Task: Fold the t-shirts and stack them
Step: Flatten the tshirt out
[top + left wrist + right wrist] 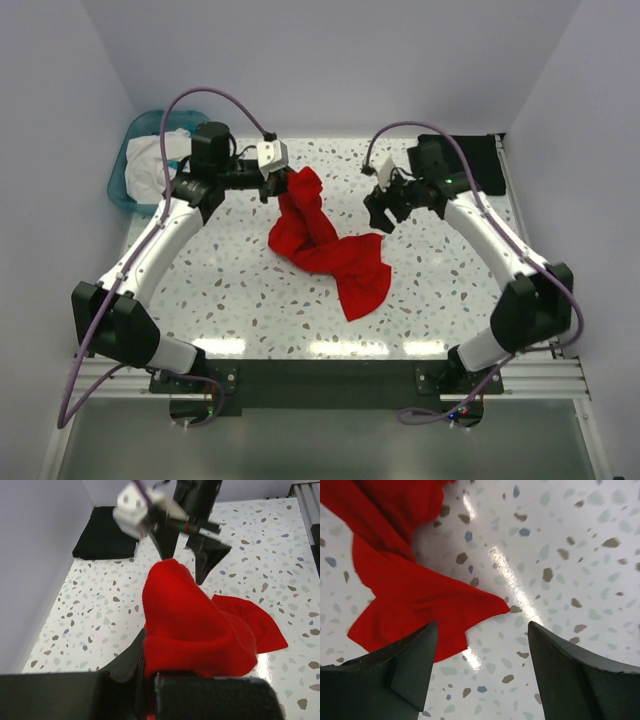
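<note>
Left claw (150, 677) is clamped on one end of the red shirt (330, 245), holding that end raised off the bench (250, 290) near the far edge, left of centre. The rest of the shirt hangs twisted and lies crumpled at mid-bench. Right claw (481, 632) is spread wide and empty, hovering over the shirt's right edge. Black shirt (478, 160) lies folded flat in the far right corner. Teal basin (118, 192) holding white cloth (150, 165) sits at the far left corner.

And the tally was one red t-shirt (325, 245), one black t-shirt (105, 540), one teal basin (122, 160), two grippers: left gripper (288, 182), right gripper (378, 217).
</note>
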`<action>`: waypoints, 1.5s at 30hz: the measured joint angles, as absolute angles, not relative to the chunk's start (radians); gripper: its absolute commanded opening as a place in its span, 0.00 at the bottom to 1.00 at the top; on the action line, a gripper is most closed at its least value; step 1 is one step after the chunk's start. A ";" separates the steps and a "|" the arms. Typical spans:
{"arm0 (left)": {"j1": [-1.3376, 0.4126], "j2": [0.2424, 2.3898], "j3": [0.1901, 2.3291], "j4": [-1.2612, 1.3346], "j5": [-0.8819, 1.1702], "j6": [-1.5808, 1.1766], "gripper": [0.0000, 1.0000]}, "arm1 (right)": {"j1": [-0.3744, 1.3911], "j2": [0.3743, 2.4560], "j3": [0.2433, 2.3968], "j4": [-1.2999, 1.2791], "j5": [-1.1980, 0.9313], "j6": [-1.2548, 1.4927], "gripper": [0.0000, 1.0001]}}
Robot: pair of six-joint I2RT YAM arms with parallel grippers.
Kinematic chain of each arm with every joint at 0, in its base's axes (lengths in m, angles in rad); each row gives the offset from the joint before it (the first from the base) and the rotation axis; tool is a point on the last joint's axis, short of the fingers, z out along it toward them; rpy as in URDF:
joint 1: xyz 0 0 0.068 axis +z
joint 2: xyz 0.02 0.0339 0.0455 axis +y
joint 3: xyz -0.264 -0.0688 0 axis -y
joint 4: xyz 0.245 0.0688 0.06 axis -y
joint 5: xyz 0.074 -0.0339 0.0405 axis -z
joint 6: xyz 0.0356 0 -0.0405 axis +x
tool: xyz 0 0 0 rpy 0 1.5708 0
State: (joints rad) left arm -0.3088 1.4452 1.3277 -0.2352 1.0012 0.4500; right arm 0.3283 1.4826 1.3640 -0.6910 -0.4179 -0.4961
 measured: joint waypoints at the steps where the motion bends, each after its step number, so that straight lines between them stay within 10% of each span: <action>1: -0.309 1.443 1.328 -0.237 1.002 0.455 0.00 | 0.329 1.545 1.353 -0.688 -0.417 -0.519 0.76; 15: -0.294 1.436 1.327 -0.263 0.997 0.472 0.00 | 0.331 1.956 1.475 -0.678 -0.417 -0.662 0.71; 21: -0.219 1.446 1.328 -0.215 0.990 0.405 0.00 | 0.335 2.016 1.504 -0.777 -0.472 -0.721 0.41; 25: -0.195 1.483 1.342 -0.183 0.979 0.367 0.00 | 0.336 2.049 1.531 -0.888 -0.514 -0.759 0.00; 45: -0.116 1.713 1.832 -0.119 0.576 0.241 0.00 | -0.016 1.873 2.087 -1.100 -0.542 -0.772 0.00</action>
